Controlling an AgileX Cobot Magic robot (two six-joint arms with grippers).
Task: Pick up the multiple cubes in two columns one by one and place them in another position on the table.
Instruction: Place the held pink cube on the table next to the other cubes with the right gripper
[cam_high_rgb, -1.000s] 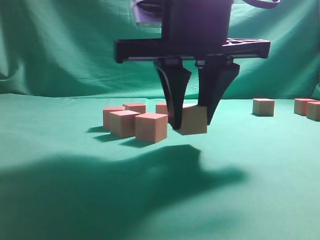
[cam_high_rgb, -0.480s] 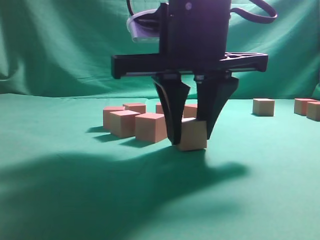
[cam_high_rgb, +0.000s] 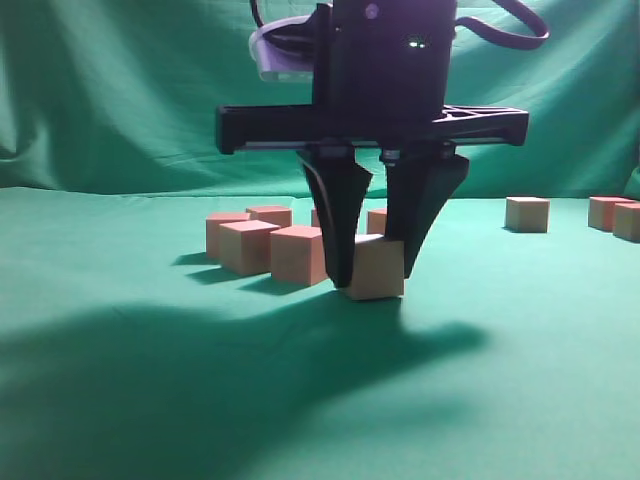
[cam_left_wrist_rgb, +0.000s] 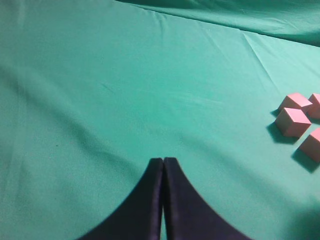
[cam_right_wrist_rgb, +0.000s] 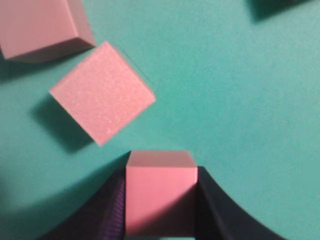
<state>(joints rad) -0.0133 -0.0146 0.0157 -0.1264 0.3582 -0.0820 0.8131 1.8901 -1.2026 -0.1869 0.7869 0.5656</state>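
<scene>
Presently your right gripper (cam_high_rgb: 368, 275) clamps one cube (cam_high_rgb: 377, 268) at frame centre, its base on the table (cam_high_rgb: 500, 330). Your left gripper (cam_left_wrist_rgb: 163, 165) is closed, empty. Further cubes (cam_high_rgb: 270, 245) sit left; three more (cam_high_rgb: 527, 213) far right.

Draped green backdrop cloth (cam_high_rgb: 120, 90) behind.

Looks like a lab/test setup: green cloth table (cam_high_rgb: 120, 400), draped green backdrop (cam_high_rgb: 120, 90), identical cubes (cam_high_rgb: 300, 254).
</scene>
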